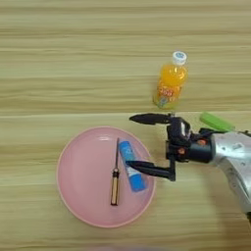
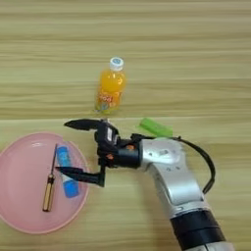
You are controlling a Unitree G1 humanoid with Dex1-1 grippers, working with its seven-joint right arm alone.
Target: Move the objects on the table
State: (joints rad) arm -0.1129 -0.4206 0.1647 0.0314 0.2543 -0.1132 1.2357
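Nearest the camera sits the round pink plate (image 1: 83, 196), which serves as the landmark here. On it lie two things side by side, both pointing roughly away from the viewer: a thin screwdriver with an amber handle (image 1: 115, 176) near the plate's middle, and a blue-and-white tube (image 1: 131, 164) just to the right of it, toward the plate's right rim.

At that right rim hovers the black two-fingered pincer (image 1: 146, 144) on its silver forearm (image 2: 171, 176), which reaches in from the lower right. The pincer is spread wide and holds nothing: the lower finger lies across the plate's right edge with its tip at the tube, though whether it touches cannot be told, and the upper finger points left just beyond the plate's far rim.

Farther back, to the right of the plate and partly behind the wrist, a small green oblong piece (image 2: 156, 127) lies flat on the light-wood striped tabletop (image 1: 59, 73). Beyond it, well off the plate toward the far right, stands a small orange-drink bottle with a white cap (image 1: 171, 81), upright.

Judging by the layout, two objects are already gathered on the plate, while the green piece and the bottle remain out on the tabletop. If the plate is the gathering spot, about half the work looks done; the open pincer suits either a release or a fresh approach.
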